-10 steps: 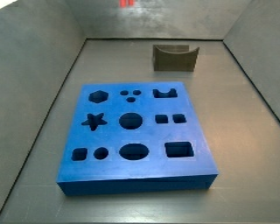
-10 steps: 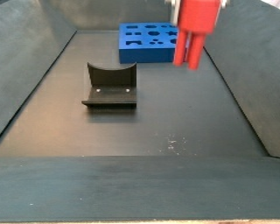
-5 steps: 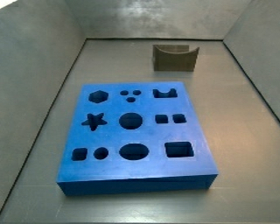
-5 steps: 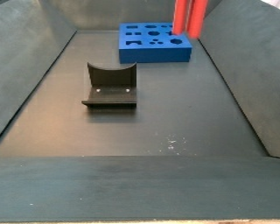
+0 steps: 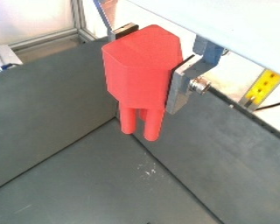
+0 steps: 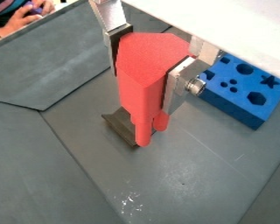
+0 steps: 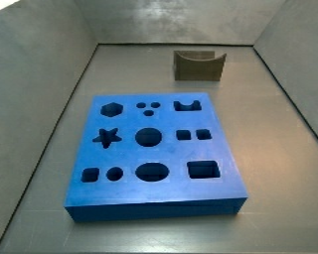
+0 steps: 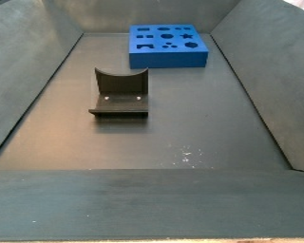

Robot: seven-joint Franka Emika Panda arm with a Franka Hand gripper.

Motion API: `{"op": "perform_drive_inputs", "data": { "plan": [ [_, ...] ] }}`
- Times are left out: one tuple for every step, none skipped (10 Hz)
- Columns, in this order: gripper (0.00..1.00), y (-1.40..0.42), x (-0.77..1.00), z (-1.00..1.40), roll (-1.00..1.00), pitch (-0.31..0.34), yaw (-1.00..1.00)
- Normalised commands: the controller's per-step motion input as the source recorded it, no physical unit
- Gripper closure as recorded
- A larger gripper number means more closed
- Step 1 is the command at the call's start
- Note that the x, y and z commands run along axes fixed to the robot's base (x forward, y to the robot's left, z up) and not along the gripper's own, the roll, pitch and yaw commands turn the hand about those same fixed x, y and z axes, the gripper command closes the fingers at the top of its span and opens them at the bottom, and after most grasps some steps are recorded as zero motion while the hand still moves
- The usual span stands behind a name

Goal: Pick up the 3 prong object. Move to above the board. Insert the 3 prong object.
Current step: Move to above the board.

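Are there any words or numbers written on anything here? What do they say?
No words or numbers can be read.
Yellow strip behind the gripper: dark marks like a ruler's, too blurred to read.
3 prong object, held in the gripper: plain red, no writing.
Board: only shaped holes, no labels.
Fixture: no writing.

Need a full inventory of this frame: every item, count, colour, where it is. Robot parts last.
board: 1, blue, flat on the tray floor, all cutouts empty.
U-shaped block: 1, dark olive-brown, on the floor apart from the board.
tray: 1, grey, floor with sloped walls, holds both items.
3 prong object: 1, red-orange, between the fingers, prongs pointing down, seen in both wrist views only.
gripper: 1, silver fingers closed on the 3 prong object, raised above the floor, out of both side views.
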Motion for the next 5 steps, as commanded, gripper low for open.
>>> {"op": "perform_drive_inputs", "data": {
  "plan": [
    [1.0,-0.02,0.02,0.22,-0.03,0.085,0.03],
    [1.0,-1.0,0.08,-0.09,-0.38,0.338,-0.32],
    [1.0,-1.0,0.08,-0.11,-0.36,0.318,-0.32],
    [1.0,-1.0,0.09,-0.1,-0.23,0.245,-0.18],
    [1.0,-1.0,0.09,-0.1,-0.19,0.194,-0.1]
  ]
}}
